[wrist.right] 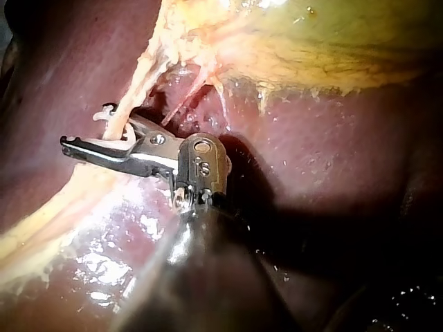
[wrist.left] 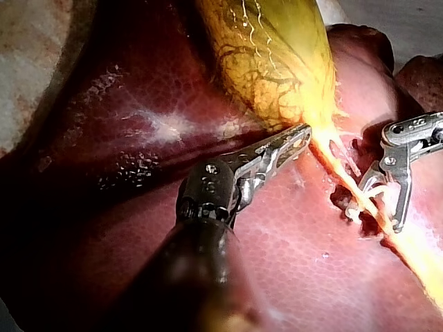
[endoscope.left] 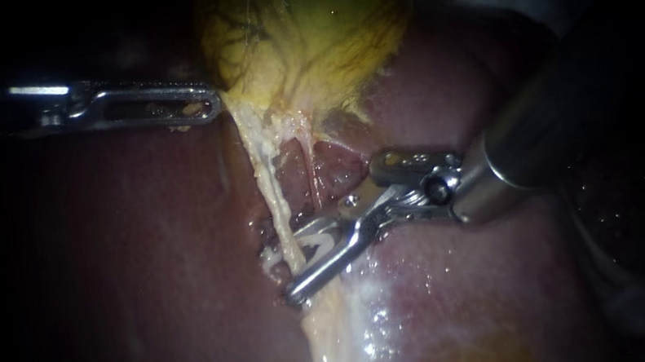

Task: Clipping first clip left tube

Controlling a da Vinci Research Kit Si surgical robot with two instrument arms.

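In the endoscope view, the left instrument's hand (endoscope.left: 206, 105) is closed on the low end of the gallbladder (endoscope.left: 305, 35). The right instrument's hand (endoscope.left: 297, 262) is open, and the left tube (endoscope.left: 269, 179) runs between its two sides.

In the left wrist view, the left instrument's hand (wrist.left: 294, 138) pinches the gallbladder (wrist.left: 270, 55).

In the right wrist view, the left tube (wrist.right: 128, 114) crosses the open right instrument's hand (wrist.right: 97, 135).

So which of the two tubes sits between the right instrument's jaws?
The left tube, the thicker pale one; the open jaws of the right instrument straddle it. The thin right tube hangs clear.
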